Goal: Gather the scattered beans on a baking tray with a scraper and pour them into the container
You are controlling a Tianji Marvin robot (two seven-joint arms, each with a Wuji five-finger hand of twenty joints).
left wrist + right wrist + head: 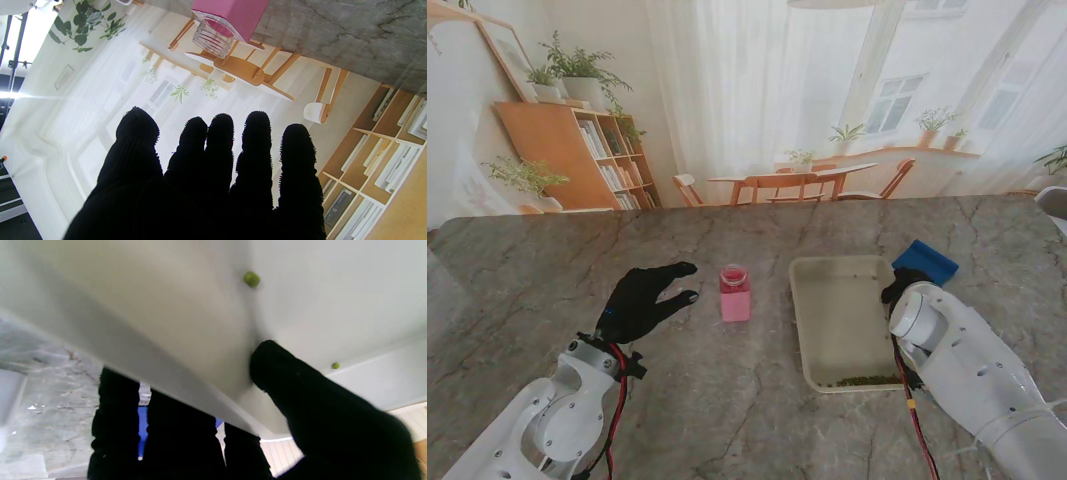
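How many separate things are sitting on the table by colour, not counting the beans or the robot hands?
Pink: 1, the container
Blue: 1, the scraper
Cream: 1, the baking tray
Total: 3

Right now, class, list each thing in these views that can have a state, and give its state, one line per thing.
baking tray: flat on the table, being gripped at its right rim.
beans: gathered along the tray's near edge; a few strays elsewhere.
container: upright, open-topped.
scraper: lying on the table, unheld.
left hand: open, fingers spread, holding nothing.
right hand: closing on the tray rim.
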